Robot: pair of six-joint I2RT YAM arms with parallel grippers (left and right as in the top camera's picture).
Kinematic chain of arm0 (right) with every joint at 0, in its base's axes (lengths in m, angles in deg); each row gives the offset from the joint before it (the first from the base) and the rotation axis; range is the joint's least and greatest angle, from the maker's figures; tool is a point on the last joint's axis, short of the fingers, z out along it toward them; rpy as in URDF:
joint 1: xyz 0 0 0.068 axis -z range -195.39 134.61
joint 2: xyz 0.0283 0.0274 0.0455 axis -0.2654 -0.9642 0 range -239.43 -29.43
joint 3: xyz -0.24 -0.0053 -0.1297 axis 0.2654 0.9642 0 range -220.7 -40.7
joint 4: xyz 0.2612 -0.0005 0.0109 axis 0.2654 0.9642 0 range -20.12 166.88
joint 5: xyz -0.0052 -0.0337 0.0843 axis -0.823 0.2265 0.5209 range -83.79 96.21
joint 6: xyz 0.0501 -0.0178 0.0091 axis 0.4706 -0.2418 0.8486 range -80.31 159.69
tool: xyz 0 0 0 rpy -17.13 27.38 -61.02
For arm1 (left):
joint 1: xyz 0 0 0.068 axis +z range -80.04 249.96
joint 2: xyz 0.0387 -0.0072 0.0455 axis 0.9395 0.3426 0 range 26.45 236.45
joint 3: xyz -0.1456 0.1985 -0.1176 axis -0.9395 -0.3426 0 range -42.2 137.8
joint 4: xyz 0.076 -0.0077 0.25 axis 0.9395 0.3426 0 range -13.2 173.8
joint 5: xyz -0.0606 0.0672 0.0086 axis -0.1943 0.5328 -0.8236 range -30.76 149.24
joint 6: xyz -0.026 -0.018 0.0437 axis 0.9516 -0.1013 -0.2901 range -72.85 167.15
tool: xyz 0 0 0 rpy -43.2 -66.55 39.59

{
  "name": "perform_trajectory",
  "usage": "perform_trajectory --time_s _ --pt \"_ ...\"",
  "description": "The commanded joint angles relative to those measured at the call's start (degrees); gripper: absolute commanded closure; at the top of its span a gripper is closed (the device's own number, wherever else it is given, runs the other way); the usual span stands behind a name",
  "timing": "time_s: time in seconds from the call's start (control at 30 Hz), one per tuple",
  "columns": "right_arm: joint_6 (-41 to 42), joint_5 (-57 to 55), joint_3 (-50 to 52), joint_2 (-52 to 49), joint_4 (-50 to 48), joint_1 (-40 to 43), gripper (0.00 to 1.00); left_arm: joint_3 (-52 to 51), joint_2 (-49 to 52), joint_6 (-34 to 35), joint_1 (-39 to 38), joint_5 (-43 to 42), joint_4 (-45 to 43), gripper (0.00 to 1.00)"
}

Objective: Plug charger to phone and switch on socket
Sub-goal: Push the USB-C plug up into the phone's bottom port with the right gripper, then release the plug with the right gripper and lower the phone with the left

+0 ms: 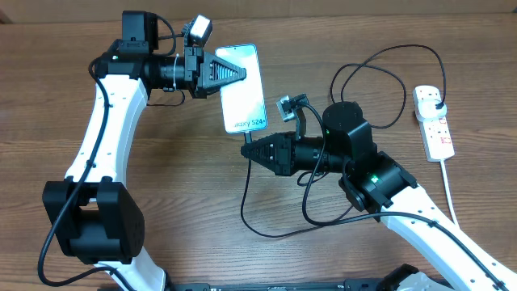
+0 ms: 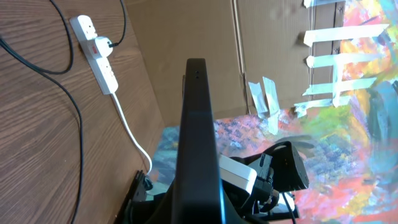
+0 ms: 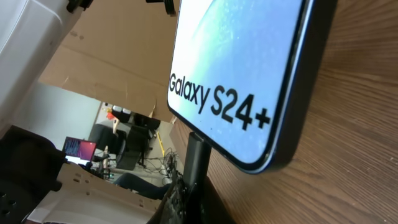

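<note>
phone (image 1: 246, 101) gripped at its edge by left gripper (image 1: 241, 73), right gripper (image 1: 250, 150) just below.

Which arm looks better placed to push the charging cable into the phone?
The right. The right gripper sits at the phone short edge by the Galaxy text, apparently pinching the charger tip. The left gripper is occupied, clamped on the phone's long side.

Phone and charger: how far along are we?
Done: the charger's plug sits in the socket. In hand: left pincer grips the phone; right pincer seems to hold the charger tip at its bottom edge, seating unclear. Left: confirm insertion, then the socket switch, its state unreadable.
</note>
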Motion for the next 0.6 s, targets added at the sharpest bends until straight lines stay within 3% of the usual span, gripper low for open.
perform_trajectory --time_s 0.0,0.57 --pt "0.13 -4.37 -0.13 0.20 -1.66 2.25 0.96 0.44 0.04 -5.05 -1.49 -3.80 1.64 0.96" --pt "0.15 -4.42 -0.13 0.20 -1.70 2.80 0.96 0.44 0.04 -7.48 -1.51 -3.78 4.04 0.96"
